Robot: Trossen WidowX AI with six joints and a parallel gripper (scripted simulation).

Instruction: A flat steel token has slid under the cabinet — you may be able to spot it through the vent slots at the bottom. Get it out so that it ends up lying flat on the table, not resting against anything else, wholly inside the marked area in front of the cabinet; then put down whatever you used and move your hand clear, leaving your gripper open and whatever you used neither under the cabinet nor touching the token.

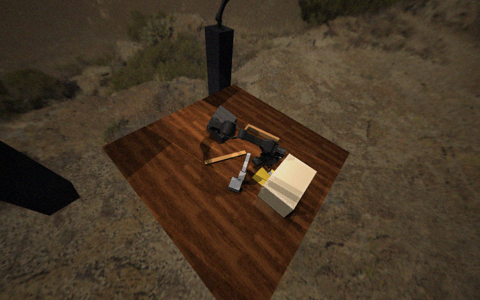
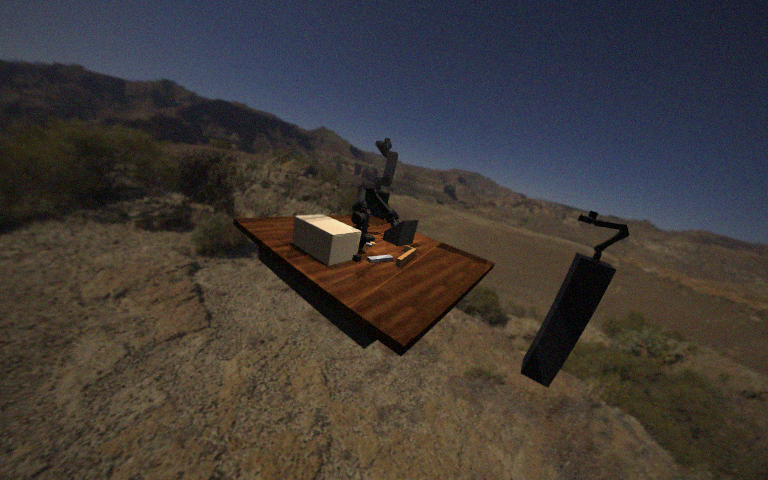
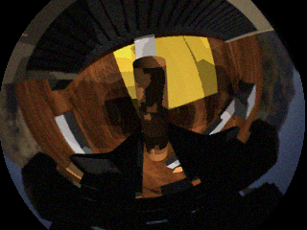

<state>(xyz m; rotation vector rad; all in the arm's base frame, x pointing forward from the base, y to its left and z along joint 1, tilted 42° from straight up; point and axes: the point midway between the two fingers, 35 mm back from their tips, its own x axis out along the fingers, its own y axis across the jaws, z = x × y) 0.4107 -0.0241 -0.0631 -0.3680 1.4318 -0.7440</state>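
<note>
My gripper [image 1: 269, 167] [image 3: 153, 126] is shut on a tool with a round brown handle [image 3: 151, 96] and a flat pale grey end. In the wrist view the tool points over the yellow marked area [image 1: 260, 177] [image 3: 184, 72] toward the vent slots, and its grey end shows at the area's far edge. Whether that end reaches under the cabinet I cannot tell. The beige cabinet [image 1: 298, 169] [image 2: 314, 237] stands just beyond the marked area, with dark slots [image 3: 144, 19] in its front. I cannot make out the steel token in any view.
A grey tool with a block at one end [image 1: 235, 183] [image 2: 380, 258] lies beside the marked area. A grey strip [image 3: 72, 136] lies at the left in the wrist view. Orange bars [image 1: 224, 157] [image 1: 263, 132] lie on both sides of the arm on the wooden table [image 1: 198, 193].
</note>
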